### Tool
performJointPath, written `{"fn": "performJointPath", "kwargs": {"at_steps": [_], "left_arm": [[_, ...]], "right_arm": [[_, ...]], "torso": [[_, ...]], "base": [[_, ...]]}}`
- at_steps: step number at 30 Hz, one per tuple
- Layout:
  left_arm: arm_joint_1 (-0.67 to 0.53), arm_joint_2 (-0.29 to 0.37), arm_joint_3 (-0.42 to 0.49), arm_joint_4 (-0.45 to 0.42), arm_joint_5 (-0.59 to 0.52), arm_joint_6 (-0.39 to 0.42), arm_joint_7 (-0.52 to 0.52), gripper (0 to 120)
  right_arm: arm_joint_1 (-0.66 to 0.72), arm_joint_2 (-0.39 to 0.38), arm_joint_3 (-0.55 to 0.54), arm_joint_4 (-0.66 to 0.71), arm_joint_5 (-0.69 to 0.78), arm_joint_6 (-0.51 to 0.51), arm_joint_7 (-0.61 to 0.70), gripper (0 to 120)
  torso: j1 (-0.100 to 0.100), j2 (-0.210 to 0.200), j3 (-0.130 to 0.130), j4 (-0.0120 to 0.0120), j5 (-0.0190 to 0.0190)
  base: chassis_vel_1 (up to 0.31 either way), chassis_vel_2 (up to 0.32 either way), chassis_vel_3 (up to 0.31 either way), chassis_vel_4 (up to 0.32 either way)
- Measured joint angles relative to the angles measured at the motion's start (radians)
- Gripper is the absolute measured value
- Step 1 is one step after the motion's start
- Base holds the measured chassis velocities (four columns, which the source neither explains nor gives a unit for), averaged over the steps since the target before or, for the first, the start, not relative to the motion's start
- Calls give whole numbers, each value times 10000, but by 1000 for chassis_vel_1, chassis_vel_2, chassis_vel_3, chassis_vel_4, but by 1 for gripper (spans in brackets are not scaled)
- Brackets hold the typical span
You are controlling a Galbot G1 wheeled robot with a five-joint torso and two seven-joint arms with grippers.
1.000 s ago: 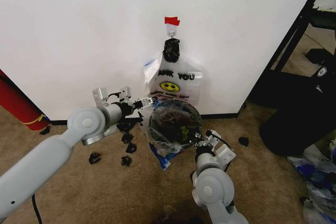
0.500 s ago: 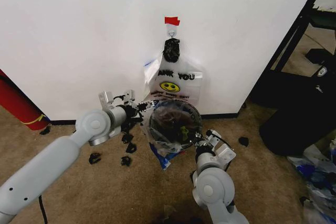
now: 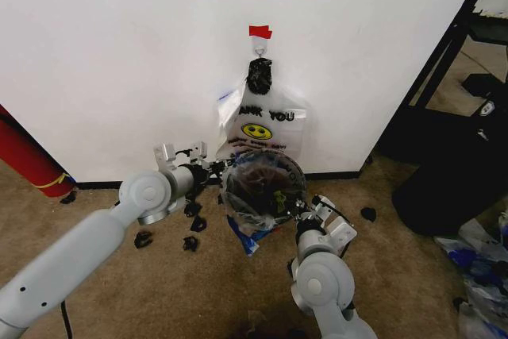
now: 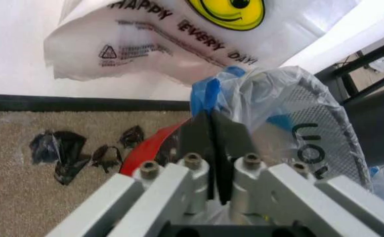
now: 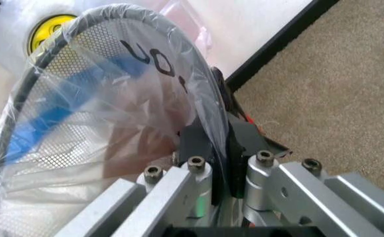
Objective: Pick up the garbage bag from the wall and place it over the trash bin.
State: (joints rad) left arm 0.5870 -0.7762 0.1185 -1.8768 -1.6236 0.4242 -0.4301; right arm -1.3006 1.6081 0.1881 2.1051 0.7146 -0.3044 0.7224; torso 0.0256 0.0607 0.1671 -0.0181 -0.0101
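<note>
Both end effectors pinch garbage bag (image 3: pixel 258 188) over trash bin (image 3: pixel 263 182).

Left arm: we reach forward and inward from the lower left, elbow low, forearm rising to the wrist. Left gripper (image 3: pixel 216 173) sits at the left rim of the bin (image 3: pixel 263 186); we hold its fingers (image 4: pixel 198 136) pressed together, pinching the blue-tinted edge of the bag (image 4: pixel 271 106).

Right arm: we come up from the bottom centre, forearm near vertical, wrist angled inward. Right gripper (image 3: pixel 302 213) sits at the bin's lower right rim; we clamp its fingers (image 5: pixel 195 140) on the bag film and rim.
</note>
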Motion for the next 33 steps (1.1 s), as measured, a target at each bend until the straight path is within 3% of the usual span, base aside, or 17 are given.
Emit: {"fn": "performJointPath", "kwargs": {"at_steps": [33], "left_arm": [[90, -498, 402, 1404, 1086, -284, 468, 0]], "right_arm": [[91, 0, 21, 140, 232, -48, 117, 0]], "torso": [[0, 0, 0, -1, 0]], "base": [[0, 0, 0, 0]]}}
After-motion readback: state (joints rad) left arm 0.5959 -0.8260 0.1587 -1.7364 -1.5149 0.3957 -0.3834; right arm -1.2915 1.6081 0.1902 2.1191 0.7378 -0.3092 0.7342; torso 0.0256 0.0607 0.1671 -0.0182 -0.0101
